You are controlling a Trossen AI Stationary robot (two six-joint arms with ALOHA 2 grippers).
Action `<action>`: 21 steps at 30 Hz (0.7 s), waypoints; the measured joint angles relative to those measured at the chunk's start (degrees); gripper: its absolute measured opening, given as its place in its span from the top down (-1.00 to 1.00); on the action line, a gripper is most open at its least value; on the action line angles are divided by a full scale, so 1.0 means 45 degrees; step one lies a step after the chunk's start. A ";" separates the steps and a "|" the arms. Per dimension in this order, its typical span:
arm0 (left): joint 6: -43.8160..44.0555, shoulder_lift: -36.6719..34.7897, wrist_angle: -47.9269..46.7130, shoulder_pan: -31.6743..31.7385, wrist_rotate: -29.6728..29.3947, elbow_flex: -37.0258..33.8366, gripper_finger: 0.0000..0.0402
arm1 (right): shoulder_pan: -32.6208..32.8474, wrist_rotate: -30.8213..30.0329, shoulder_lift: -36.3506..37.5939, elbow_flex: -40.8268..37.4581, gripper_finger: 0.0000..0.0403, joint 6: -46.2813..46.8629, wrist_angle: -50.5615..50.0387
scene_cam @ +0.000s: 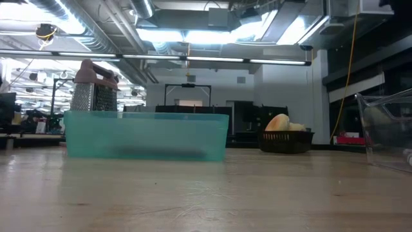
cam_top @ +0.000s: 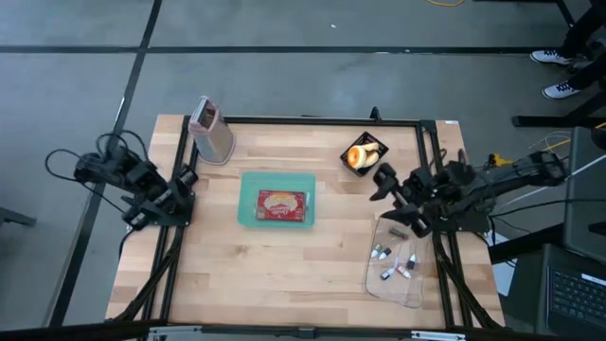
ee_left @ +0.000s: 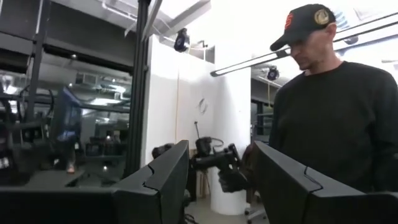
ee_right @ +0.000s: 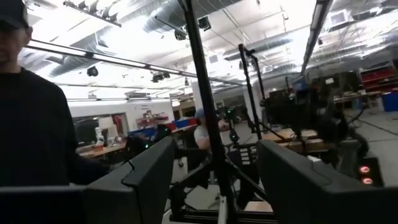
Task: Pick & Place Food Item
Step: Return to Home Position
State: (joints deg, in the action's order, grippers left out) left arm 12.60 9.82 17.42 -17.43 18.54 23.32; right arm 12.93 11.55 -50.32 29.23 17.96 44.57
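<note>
A red food packet point(cam_top: 281, 205) lies flat in a teal tray point(cam_top: 248, 220) at the table's middle; the low view shows only the teal tray's point(scene_cam: 147, 134) wall. A bun point(cam_top: 365, 154) sits in a black basket point(cam_top: 352, 166) at the far right, and the basket point(scene_cam: 286, 140) and bun point(scene_cam: 278, 122) also show in the low view. My left gripper point(cam_top: 185, 178) hangs above the table's left edge, partly open point(ee_left: 221, 155), pointing slightly upward. My right gripper point(cam_top: 385, 180) is above the right side, near the basket, open point(ee_right: 216, 149) with nothing between its fingers.
A metal grater point(cam_top: 210, 128) stands at the far left point(scene_cam: 95, 90). A clear plastic bin point(cam_top: 398, 265) with several small items sits at the near right point(scene_cam: 389, 129). A person in a dark top point(ee_left: 336, 118) stands at the table's near side. Bare wood lies near the front edge.
</note>
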 joint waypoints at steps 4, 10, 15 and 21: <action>0.0166 -0.1160 0.0552 0.0000 -0.0011 -0.1395 0.16 | -0.0294 -0.0361 0.2010 -0.0540 -0.12 -0.0122 -0.2030; 0.0073 -0.2176 0.0944 -0.0023 0.0162 -0.3433 0.14 | -0.0360 -0.1520 0.5578 -0.1733 -0.12 -0.0659 -0.3665; 0.0638 -0.2169 0.2495 -0.0034 -0.0058 -0.5077 0.15 | -0.0360 -0.2928 0.7414 -0.2976 -0.12 -0.0752 -0.5054; 0.0748 -0.2175 0.1272 -0.0010 -0.0266 -0.5073 0.15 | -0.0360 -0.3045 0.8750 -0.4844 -0.12 0.0200 -0.4994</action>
State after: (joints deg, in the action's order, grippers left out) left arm 15.96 0.03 23.14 -17.47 17.34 0.49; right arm 11.31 -2.15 -10.94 7.43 18.86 22.10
